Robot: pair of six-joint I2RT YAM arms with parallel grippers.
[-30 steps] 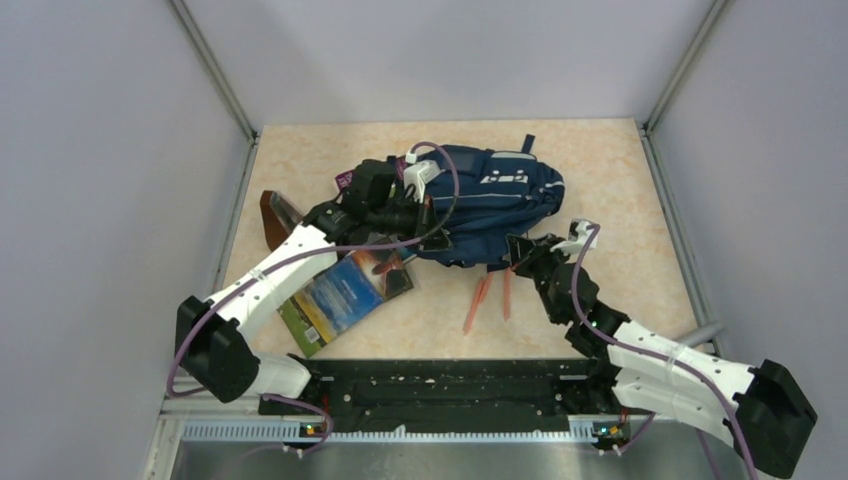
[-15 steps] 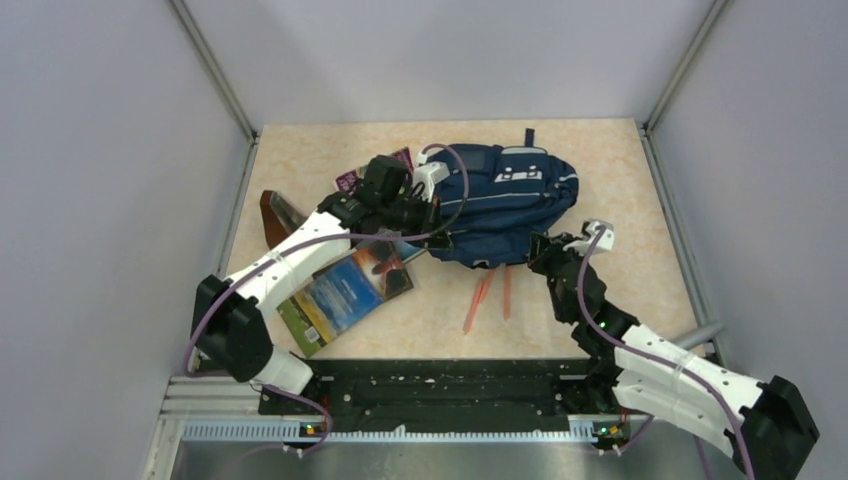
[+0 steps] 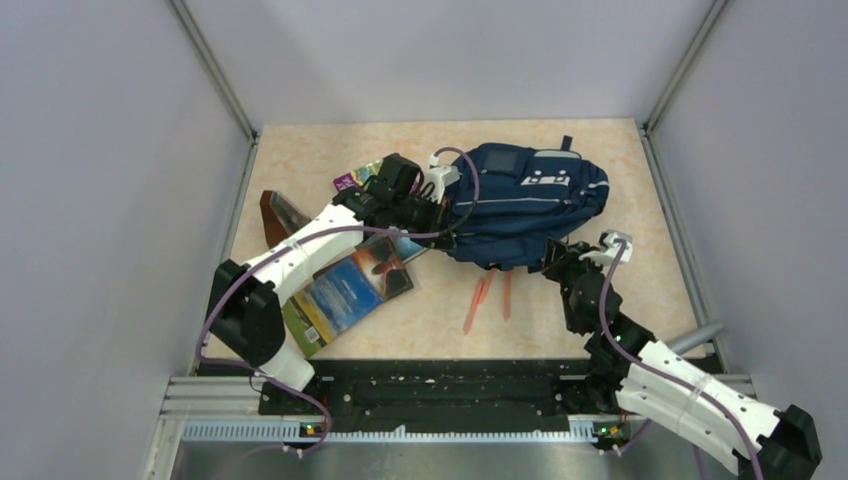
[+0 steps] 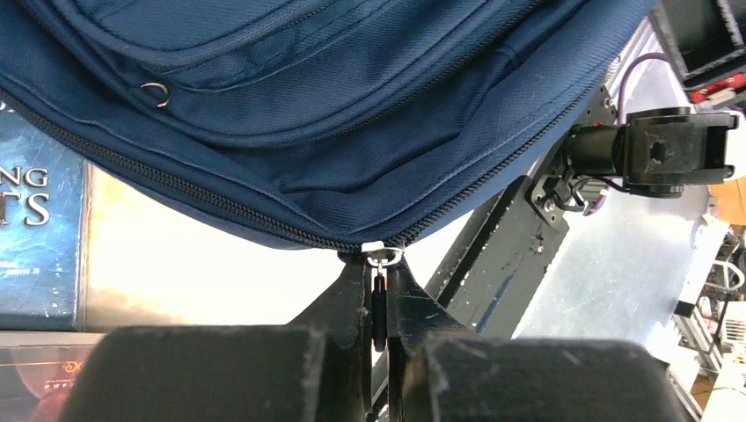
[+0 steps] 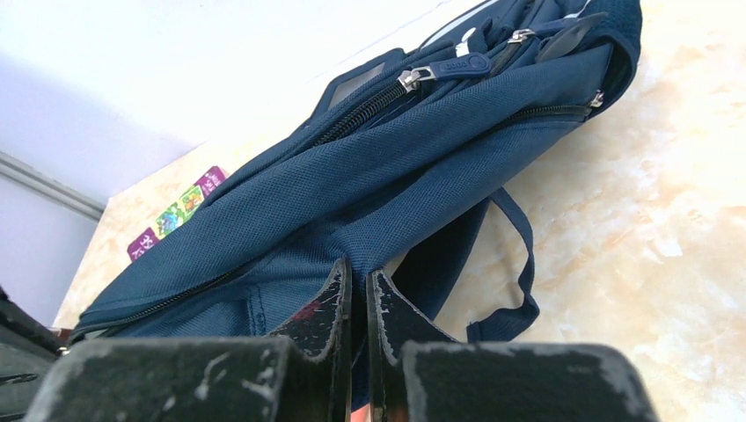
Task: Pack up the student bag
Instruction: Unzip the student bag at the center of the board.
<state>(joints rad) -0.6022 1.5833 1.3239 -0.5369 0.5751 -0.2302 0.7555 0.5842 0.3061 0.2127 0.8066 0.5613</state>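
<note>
Nearby, a book [image 3: 345, 290] and orange sticks [image 3: 477, 303] flank the student bag [image 3: 530, 200].

Counter [image 3: 320, 145] bare behind student bag [image 3: 530, 200] and right of it. Left of bag: books [image 3: 345, 290] (overlapping), left arm [image 3: 300, 250] across them. Near side: orange pens [image 3: 488, 295], right hand [image 3: 553, 260] against bag.

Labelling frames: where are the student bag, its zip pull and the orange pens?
student bag [image 3: 530, 200], top view, navy front panel.
zip pull [image 4: 379, 308], left wrist view, its dark hanging tab.
orange pens [image 3: 477, 303], top view, left pen's shaft.
</note>
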